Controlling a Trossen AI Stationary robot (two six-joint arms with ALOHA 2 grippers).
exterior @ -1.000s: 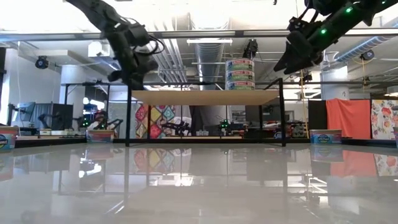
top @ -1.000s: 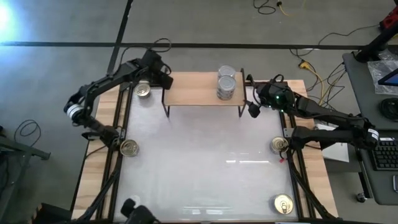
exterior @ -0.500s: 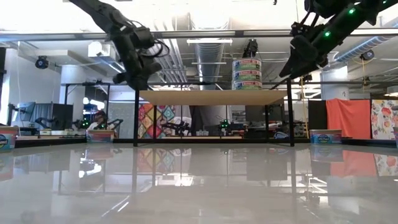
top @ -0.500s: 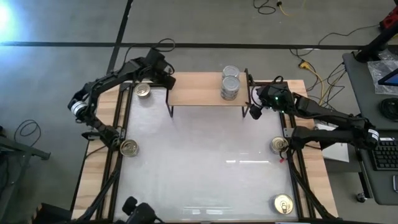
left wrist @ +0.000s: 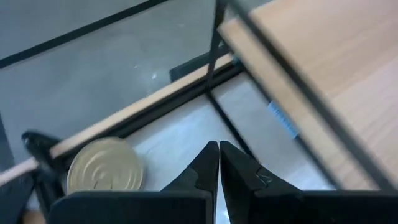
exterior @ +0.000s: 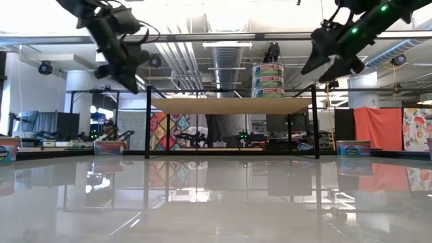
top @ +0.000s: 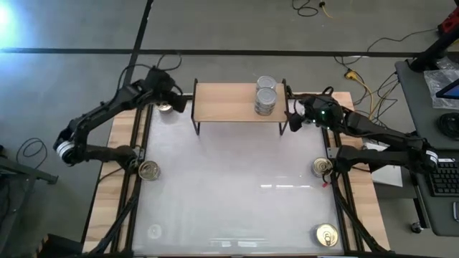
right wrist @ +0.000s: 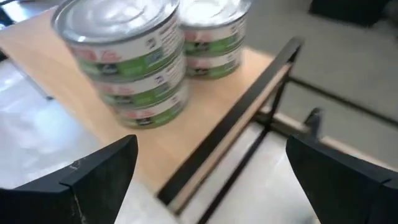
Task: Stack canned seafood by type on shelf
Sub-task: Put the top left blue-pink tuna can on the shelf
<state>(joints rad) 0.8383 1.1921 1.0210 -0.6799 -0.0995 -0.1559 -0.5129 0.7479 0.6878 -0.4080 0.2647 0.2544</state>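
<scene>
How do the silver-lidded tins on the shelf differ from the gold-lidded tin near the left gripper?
The silver-lidded, green-labelled tins stand stacked on the light wooden shelf; the gold-lidded tin sits alone on the tabletop beside it. Lid colours differ. Both are short and round, upright.

We see the left arm pull away from the shelf while the shelf settles further right.

The left gripper [top: 174, 104], fingers pressed together, has left the shelf's [top: 229, 102] left edge and now hangs over the gold-lidded tin [top: 165, 107] beside it. The shelf and its silver tin stacks [top: 265, 97] have slid rightward, and the right gripper [top: 292, 122], jaws spread, has stayed nearly still at the right end.
</scene>
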